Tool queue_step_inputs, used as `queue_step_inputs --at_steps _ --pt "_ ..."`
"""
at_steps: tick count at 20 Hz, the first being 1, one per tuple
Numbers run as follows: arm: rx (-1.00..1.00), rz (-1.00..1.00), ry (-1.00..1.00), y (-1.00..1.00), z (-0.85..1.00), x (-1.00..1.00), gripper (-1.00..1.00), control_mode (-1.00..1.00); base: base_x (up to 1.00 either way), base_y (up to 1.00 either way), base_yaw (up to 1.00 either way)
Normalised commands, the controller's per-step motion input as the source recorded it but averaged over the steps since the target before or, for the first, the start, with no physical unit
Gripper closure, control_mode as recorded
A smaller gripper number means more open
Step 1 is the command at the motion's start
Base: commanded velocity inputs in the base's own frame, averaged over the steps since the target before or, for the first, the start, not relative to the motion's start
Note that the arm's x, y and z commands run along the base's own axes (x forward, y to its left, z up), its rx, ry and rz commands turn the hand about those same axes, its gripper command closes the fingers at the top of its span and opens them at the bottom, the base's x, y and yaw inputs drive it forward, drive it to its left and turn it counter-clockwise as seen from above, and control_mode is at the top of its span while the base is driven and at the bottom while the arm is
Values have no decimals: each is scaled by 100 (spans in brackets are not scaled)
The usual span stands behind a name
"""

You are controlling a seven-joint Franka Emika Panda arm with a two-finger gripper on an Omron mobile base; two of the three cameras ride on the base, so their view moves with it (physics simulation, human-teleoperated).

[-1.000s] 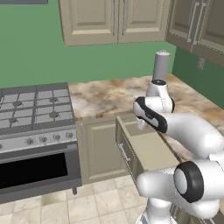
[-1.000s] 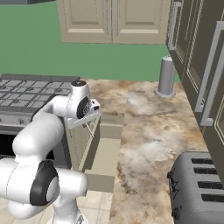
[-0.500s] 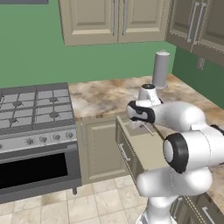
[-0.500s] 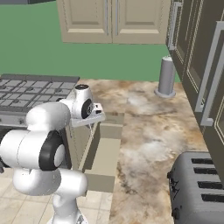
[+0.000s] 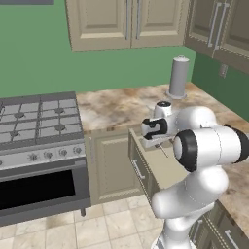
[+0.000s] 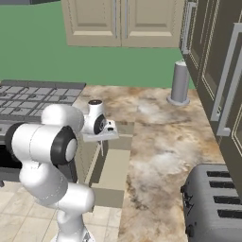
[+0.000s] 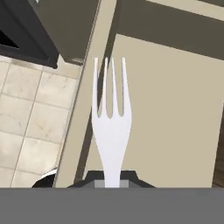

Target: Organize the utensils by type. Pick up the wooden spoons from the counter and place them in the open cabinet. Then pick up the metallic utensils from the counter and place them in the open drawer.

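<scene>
Below the gripper [image 7: 112,180], clenched on the fork [image 7: 110,131], the open drawer [image 7: 175,113] is being approached for release.

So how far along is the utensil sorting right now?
Late stage, it seems. The gripper holds the fork roughly level over the open drawer, so dropping it in is what's left. No other utensils lie on the visible counter; whether the spoons reached the cabinet can't be seen.
</scene>
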Motion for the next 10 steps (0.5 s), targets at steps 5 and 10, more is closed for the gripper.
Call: queue_step_inputs --at_steps 5,10 --pt "0 -11 5 -5 -54 21 100 -100 0 0 0" --pt "0 -16 6 0 -52 17 100 -100 0 0 0"
